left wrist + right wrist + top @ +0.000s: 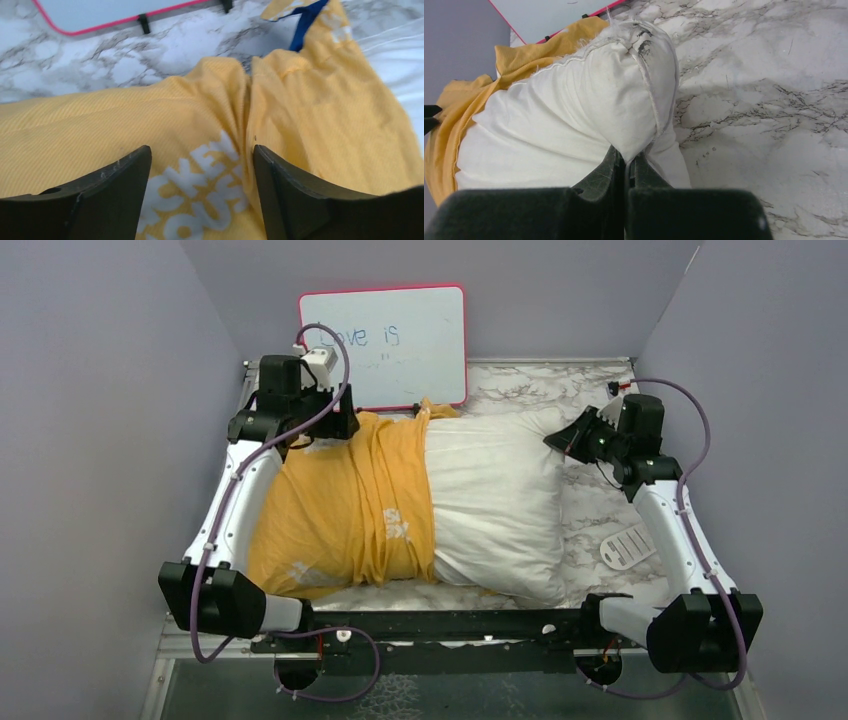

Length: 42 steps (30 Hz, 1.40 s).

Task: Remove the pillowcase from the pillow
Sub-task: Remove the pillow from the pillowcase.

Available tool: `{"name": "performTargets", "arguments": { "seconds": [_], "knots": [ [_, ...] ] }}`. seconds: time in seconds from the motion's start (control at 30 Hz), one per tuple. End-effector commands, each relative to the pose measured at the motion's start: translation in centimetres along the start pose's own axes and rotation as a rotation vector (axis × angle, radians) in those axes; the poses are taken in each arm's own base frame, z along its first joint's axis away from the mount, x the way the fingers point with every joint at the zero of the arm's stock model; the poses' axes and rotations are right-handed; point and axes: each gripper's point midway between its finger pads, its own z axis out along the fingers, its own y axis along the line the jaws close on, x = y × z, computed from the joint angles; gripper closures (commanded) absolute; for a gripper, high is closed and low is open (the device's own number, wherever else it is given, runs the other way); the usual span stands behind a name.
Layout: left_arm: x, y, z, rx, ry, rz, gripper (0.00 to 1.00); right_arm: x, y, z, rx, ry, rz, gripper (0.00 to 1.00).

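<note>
Yellow-orange pillowcase (pixel 340 505) covers only the left half of the pillow (pixel 495 505) on the bench (pixel 540 385); the peel is midway, I judge. Right jaws pinch the pillow's bare far corner; left jaws hover spread over the lettering. Next I need a fresh bite of fabric, then a leftward pull.

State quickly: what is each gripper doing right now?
Left gripper: open, over the pillowcase, holding nothing.
Right gripper: closed, pinching an edge of the pillow.

I see my left jaws standing apart over the yellow-orange pillowcase (pixel 100 125), white lettering between them, a deep crease running upward, blue trim (pixel 306 22) at top, white pillow (pixel 395 60) at right, marble surface (pixel 75 65) and pink-framed whiteboard (pixel 100 10) beyond
</note>
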Motion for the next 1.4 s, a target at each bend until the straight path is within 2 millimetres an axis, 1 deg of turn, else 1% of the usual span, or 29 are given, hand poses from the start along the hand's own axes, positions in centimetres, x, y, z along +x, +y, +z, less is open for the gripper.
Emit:
{"name": "performTargets", "arguments": {
  "seconds": [0.0,0.07,0.17,0.23,0.33,0.43,0.5,0.53,0.6,0.63,0.67,0.7,0.73,0.8,0.9,1.0,1.03,1.07,1.1,1.17,1.2,1.23,1.27,1.3,1.33,1.37],
  "knots": [
    [-3.8,-7.4,-1.6,0.235,-0.11,0.136,0.2,-4.1,3.0,-1.6,-0.131,-0.144,-0.125,0.99],
    [-3.9,-9.3,-0.6,0.269,-0.097,0.174,0.17,-3.9,3.4,-1.6,-0.153,-0.131,-0.127,0.99],
    [-3.8,-10.8,1.7,0.334,-0.068,0.167,0.15,-3.6,3.4,-1.6,-0.162,-0.118,-0.127,0.99],
    [-3.1,-11.2,3.4,0.355,-0.024,0.146,0.14,-3.3,3.3,-1.6,-0.162,-0.115,-0.126,0.99],
    [-1.1,-12.0,5.7,0.389,0.052,0.134,0.14,-3.2,3.1,-1.7,-0.147,-0.114,-0.126,0.99],
    [1.3,-10.9,7.5,0.339,0.123,0.1,0.22,-3.5,2.4,-1.6,-0.103,-0.127,-0.111,0.99],
    [2.8,-9.0,8.6,0.242,0.154,0.091,0.28,-4.0,1.9,-1.6,-0.068,-0.138,-0.1,0.99],
    [3.5,-8.1,9.1,0.197,0.169,0.094,0.37,-4.2,1.6,-1.5,-0.046,-0.146,-0.096,0.99],
    [4.6,-7.4,9.2,0.173,0.19,0.102,0.59,-4.7,0.6,-1.3,0.011,-0.163,-0.07,0.99],
    [4.8,-7.3,8.9,0.174,0.187,0.105,0.75,-5.0,0.3,-1.2,0.032,-0.171,-0.063,1.0],
    [4.7,-7.2,8.6,0.173,0.176,0.106,0.89,-5.2,0.0,-1.1,0.053,-0.174,-0.055,1.0],
    [4.3,-6.9,8.2,0.162,0.157,0.107,1.0,-5.5,-0.3,-1.0,0.074,-0.179,-0.047,0.99],
    [4.0,-6.2,7.8,0.138,0.139,0.1,1.0,-5.7,-0.7,-0.9,0.096,-0.181,-0.04,0.99],
    [3.1,-4.0,6.8,0.068,0.102,0.074,1.0,-6.1,-1.6,-0.7,0.145,-0.182,-0.026,0.99],
    [2.2,0.8,5.0,-0.051,0.054,-0.007,1.0,-6.8,-2.9,-0.9,0.211,-0.21,-0.002,0.99],
    [2.4,6.1,2.9,-0.235,0.041,-0.053,1.0,-7.7,-3.7,-1.4,0.246,-0.243,0.017,1.0],
    [2.6,7.2,2.4,-0.27,0.042,-0.068,1.0,-7.8,-3.8,-1.5,0.249,-0.247,0.021,0.99],
    [2.8,7.9,2.0,-0.282,0.042,-0.078,1.0,-8.0,-3.8,-1.5,0.248,-0.25,0.022,0.99],
    [2.9,8.2,1.9,-0.283,0.042,-0.082,1.0,-8.1,-3.7,-1.4,0.24,-0.252,0.023,1.0],
    [2.8,7.8,2.0,-0.256,0.041,-0.092,1.0,-8.5,-3.5,-1.1,0.233,-0.25,0.03,0.99],
    [2.5,7.2,2.2,-0.221,0.036,-0.101,1.0,-8.8,-3.4,-0.9,0.231,-0.252,0.036,0.99],
    [2.2,6.3,2.4,-0.17,0.03,-0.106,0.97,-9.1,-3.3,-0.8,0.227,-0.255,0.039,0.99],
    [1.6,5.4,2.5,-0.12,0.019,-0.108,0.85,-9.6,-3.1,-0.6,0.22,-0.258,0.037,0.99],
    [1.1,4.6,2.5,-0.076,0.009,-0.111,0.67,-10.0,-2.7,-0.5,0.208,-0.256,0.029,0.99],
    [0.5,4.0,2.4,-0.046,-0.005,-0.114,0.53,-10.4,-2.6,-0.2,0.209,-0.246,0.023,0.99],
    [-0.1,3.4,2.1,-0.026,-0.021,-0.11,0.45,-10.9,-2.7,0.1,0.221,-0.237,0.021,0.99]
  ]
}}
